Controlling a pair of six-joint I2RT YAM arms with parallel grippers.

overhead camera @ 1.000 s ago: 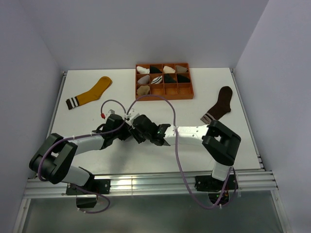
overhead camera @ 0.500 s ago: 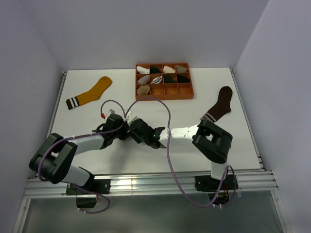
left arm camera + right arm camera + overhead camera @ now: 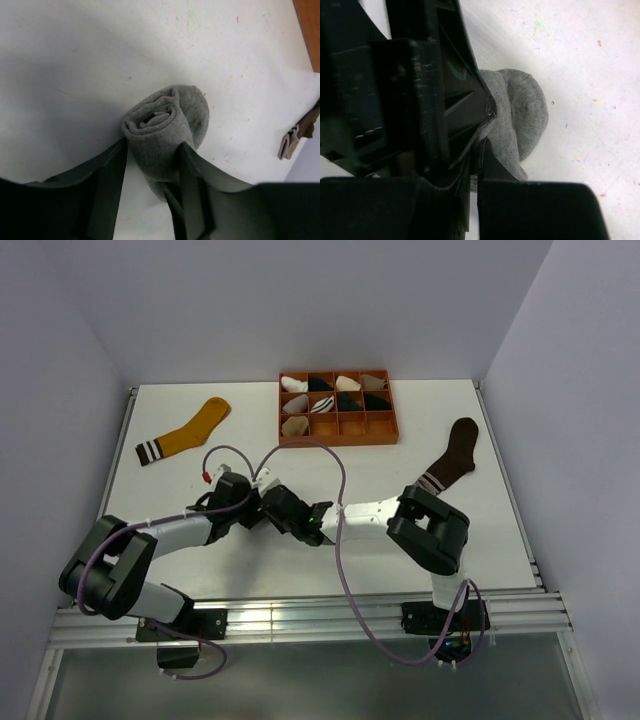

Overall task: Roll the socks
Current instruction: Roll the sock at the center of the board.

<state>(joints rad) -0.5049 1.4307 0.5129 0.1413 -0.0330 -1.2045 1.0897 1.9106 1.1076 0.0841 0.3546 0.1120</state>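
The grey sock (image 3: 165, 135) sat as a tight roll just on the near side of the orange tray (image 3: 338, 440), while the mustard sock (image 3: 185, 435) lay flat far left of that tray and the brown sock (image 3: 455, 455) far right. The left gripper (image 3: 152, 147) held the roll, one finger on each flank; the right gripper (image 3: 474, 175) was fully closed beside it, but I could not tell if it pinched cloth. The roll could spring open, I think, if a claw released before the cuff was tucked.
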